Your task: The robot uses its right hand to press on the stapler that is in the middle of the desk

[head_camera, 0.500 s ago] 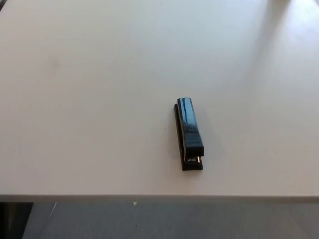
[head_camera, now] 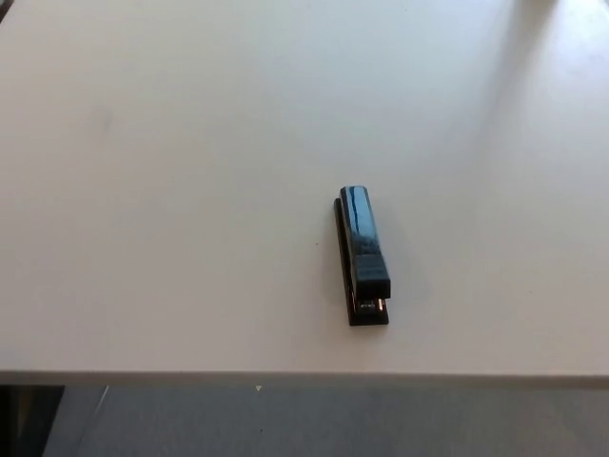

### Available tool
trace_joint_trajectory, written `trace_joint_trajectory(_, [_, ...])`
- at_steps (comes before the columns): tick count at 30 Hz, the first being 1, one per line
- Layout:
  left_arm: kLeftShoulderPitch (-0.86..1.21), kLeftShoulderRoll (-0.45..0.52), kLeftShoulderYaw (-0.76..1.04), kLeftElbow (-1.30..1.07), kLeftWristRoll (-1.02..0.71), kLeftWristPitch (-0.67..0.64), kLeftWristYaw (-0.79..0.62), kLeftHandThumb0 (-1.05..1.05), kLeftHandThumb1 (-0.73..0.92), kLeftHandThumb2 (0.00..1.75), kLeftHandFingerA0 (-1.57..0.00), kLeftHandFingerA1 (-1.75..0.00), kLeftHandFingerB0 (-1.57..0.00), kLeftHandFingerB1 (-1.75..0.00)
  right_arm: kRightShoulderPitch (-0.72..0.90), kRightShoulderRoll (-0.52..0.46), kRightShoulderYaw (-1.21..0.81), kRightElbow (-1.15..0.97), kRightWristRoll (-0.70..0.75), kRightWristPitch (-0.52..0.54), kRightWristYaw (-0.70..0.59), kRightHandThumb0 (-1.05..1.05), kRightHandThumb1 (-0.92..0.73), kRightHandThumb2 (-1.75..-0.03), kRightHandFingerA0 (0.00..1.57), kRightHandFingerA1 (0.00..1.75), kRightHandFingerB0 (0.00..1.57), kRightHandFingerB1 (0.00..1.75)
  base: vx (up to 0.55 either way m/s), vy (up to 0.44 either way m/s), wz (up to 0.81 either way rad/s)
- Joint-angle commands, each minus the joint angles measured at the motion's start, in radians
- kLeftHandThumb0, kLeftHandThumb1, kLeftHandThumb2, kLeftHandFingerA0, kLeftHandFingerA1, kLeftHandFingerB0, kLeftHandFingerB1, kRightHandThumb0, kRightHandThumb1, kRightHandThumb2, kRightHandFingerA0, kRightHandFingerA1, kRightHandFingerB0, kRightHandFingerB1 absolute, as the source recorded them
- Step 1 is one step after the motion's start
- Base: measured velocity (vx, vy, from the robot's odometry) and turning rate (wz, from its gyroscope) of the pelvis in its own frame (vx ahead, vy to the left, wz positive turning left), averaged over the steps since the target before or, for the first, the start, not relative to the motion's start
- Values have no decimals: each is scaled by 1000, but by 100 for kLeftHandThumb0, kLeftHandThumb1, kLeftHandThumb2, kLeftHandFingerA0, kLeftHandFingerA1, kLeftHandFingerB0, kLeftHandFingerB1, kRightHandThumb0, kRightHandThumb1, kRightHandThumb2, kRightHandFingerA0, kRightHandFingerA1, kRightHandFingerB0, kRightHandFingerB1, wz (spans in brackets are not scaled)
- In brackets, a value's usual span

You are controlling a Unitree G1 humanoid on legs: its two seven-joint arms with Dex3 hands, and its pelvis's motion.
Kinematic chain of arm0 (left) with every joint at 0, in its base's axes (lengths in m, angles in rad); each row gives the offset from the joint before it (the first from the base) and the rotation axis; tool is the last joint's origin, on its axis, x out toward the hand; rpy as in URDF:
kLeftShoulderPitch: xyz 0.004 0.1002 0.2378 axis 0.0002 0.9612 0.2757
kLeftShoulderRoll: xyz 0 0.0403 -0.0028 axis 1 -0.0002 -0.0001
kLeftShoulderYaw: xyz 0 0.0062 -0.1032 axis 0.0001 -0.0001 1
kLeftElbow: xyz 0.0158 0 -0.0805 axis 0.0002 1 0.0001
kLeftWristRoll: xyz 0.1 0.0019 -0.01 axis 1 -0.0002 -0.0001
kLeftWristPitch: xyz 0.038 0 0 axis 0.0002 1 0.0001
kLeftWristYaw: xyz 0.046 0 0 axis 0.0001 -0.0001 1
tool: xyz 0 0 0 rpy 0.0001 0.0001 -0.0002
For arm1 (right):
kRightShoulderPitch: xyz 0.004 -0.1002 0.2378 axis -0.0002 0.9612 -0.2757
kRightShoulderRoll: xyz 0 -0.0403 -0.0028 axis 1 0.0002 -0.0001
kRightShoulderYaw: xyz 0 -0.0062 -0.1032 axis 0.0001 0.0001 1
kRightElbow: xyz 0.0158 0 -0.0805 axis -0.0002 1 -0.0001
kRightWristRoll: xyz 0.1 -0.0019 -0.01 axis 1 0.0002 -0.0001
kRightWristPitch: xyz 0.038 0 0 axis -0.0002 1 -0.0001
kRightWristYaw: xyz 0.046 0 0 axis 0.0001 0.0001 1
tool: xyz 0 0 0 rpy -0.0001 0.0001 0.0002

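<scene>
A black stapler [head_camera: 363, 253] lies flat on the white desk [head_camera: 190, 190], right of centre and close to the near edge. Its long axis runs away from me, with the stapling end toward the near edge. Its glossy top arm reflects some blue light. Neither of my hands nor any part of my arms shows in the head view.
The desk's near edge [head_camera: 285, 378] runs across the bottom of the picture, with grey floor [head_camera: 285, 424] below it. A dark object [head_camera: 24, 419] sits under the desk at the bottom left corner.
</scene>
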Motion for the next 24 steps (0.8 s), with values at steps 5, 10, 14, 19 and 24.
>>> trace_joint_trajectory(5, [-21,58,40,39,-44,-108,-59,-37,47,107,-2,-50,0,-46,58,-193,-255,-5,141,-175,-309,-20,-84,-71,122,91,81,61,0,0,0])
trace_joint_trajectory(10, [-25,53,44,47,-38,-123,-59,-37,48,108,-2,-50,0,-46,69,-262,-382,-51,192,-233,-324,-18,-81,-75,121,89,79,94,0,0,0])
trace_joint_trajectory(14, [-21,51,48,50,-38,-125,-59,-36,49,108,-2,-49,0,-46,57,-294,-484,-215,194,-236,-397,-25,-86,-70,116,97,73,105,0,0,0])
trace_joint_trajectory(19, [-10,45,51,55,-39,-136,-55,-36,48,108,-1,-49,0,-46,26,-286,-545,-520,159,-125,-448,-27,-92,-70,118,115,61,100,0,0,0])
trace_joint_trajectory(24, [-7,47,50,63,-37,-136,-59,-37,48,108,-2,-50,0,-46,-87,-403,-551,-676,28,15,-533,-41,-84,-66,124,82,78,65,0,0,0])
